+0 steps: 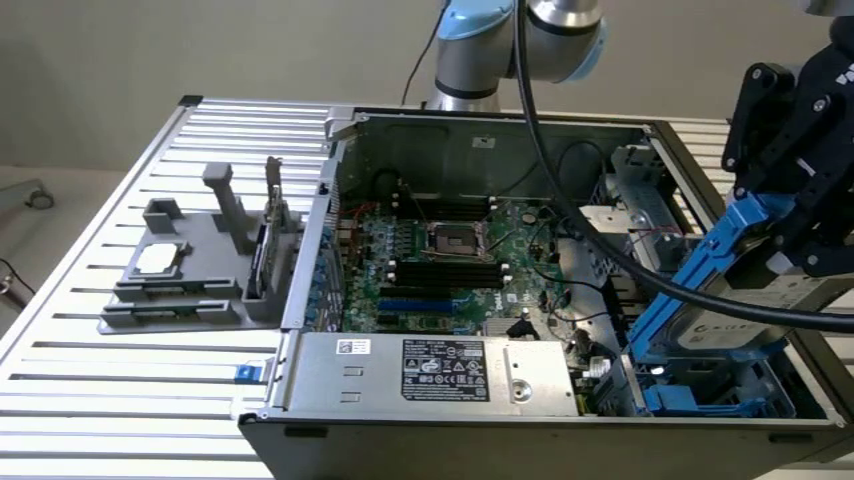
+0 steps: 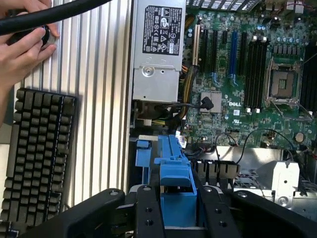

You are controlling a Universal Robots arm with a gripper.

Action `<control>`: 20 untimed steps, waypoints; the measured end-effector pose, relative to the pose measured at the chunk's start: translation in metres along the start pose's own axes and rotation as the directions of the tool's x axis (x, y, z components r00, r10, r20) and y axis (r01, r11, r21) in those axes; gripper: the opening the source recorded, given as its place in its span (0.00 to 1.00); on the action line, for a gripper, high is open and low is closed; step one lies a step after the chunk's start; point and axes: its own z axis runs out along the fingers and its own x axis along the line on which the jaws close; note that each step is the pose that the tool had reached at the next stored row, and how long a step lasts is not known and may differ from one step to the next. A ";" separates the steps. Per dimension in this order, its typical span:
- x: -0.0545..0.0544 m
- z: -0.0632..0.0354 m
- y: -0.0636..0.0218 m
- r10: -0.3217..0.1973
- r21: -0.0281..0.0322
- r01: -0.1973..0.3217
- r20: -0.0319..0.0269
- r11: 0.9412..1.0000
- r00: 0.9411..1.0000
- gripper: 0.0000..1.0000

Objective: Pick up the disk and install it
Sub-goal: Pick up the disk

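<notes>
Gripping the disk (image 1: 747, 322) in the gripper (image 2: 181, 210), jaws clamped on its blue rail; holding it tilted over the drive bay (image 1: 721, 405) of the open computer case (image 1: 534, 445), at the exterior view's right.

We see a big open grey metal computer case (image 1: 534, 135) in the middle of the exterior view. Inside lies a green board with black slots (image 1: 454, 270), and a silver box with a label (image 1: 441, 375) sits at the lower middle. At the left stands a grey plastic holder (image 1: 174, 295) with a small square silver chip (image 1: 158, 258) on it. In the wrist view a black keyboard (image 2: 37, 148) lies on the silver slatted table (image 2: 94, 124).
</notes>
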 end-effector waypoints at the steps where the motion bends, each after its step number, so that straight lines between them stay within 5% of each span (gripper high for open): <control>1: 0.002 0.0006 -0.0014 0.000 0.000 0.000 0.000 1.000 1.000 0.33; 20: 0.008 0.0129 -0.0064 0.000 0.000 0.000 0.000 1.000 1.000 0.33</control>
